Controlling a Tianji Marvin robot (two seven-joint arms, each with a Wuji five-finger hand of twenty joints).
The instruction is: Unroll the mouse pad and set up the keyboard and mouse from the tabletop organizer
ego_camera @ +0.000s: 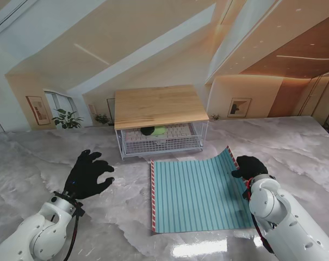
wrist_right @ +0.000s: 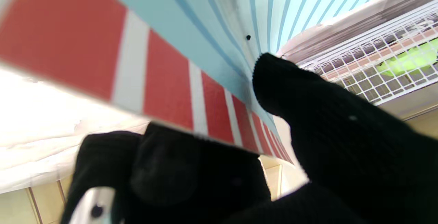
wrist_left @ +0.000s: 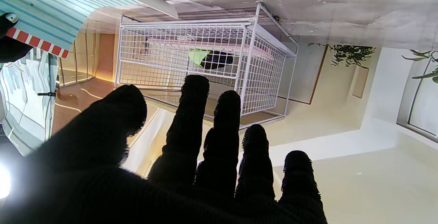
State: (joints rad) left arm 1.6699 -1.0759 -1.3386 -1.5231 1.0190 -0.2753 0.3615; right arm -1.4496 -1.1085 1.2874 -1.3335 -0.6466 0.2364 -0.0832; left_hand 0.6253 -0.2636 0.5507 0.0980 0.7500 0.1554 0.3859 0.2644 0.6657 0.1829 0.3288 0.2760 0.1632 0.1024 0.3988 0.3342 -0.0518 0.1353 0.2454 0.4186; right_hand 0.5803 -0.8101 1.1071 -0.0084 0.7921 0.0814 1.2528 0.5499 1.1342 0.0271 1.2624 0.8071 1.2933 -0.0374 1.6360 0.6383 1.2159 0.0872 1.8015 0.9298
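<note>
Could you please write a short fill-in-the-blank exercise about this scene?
1. The mouse pad has blue stripes and ____ edge bands.
2. The right hand pinches the pad's ____ edge.
3. The left hand holds ____, fingers apart.
4. The keyboard lies inside the wire ____.

Missing words: red; right; nothing; organizer

- Stand view: high, looking down on table.
- Left wrist: faces wire organizer, moderately near.
- Right wrist: very close against mouse pad; all views share both.
</note>
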